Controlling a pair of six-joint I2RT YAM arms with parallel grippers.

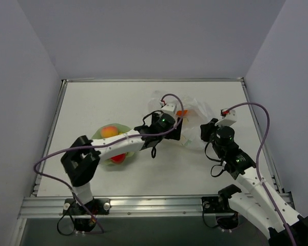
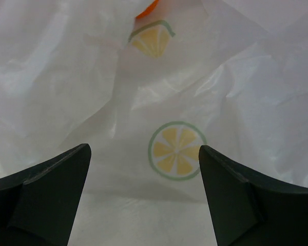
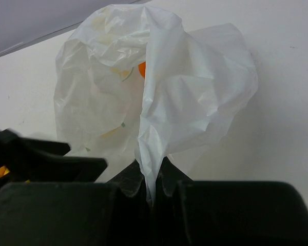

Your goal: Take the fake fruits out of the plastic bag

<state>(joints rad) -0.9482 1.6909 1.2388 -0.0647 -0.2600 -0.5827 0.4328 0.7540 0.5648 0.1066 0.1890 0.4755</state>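
Left gripper [image 2: 143, 151]: released. Its 2 dark fingers [image 2: 46, 197] stand wide apart with nothing between them. Crinkled white film of the bag [image 3: 195, 87] fills the left wrist view just ahead of the tips; contact with the film cannot be told. 2 lemon prints [image 2: 176, 150] show on that face of the bag, 1 a full slice between the fingertips, 1 a wedge higher up. A sliver of an orange fruit [image 3: 142, 69] shows at the top edge of that view.

Right gripper [image 3: 153, 180]: clenched on the bag. The jaws pinch a narrow twisted fold at the bag's near edge, and the film rises from the pinch into a bunched, puffed mass. The orange fruit sits inside the bag, seen through a gap in the folds.

Bag location: on the table [image 1: 102, 102], right of centre, between the 2 grippers, the left one at its left side and the right one at its right side.

Bowl [image 1: 96, 136]: pale green, left of the bag and apart from it. The left arm [image 1: 124, 142] crosses above it. 2 fruits lie in it: a peach-orange fruit [image 1: 109, 131] on the far side of the arm and a red fruit [image 1: 118, 158] on the near side, partly hidden by the arm.
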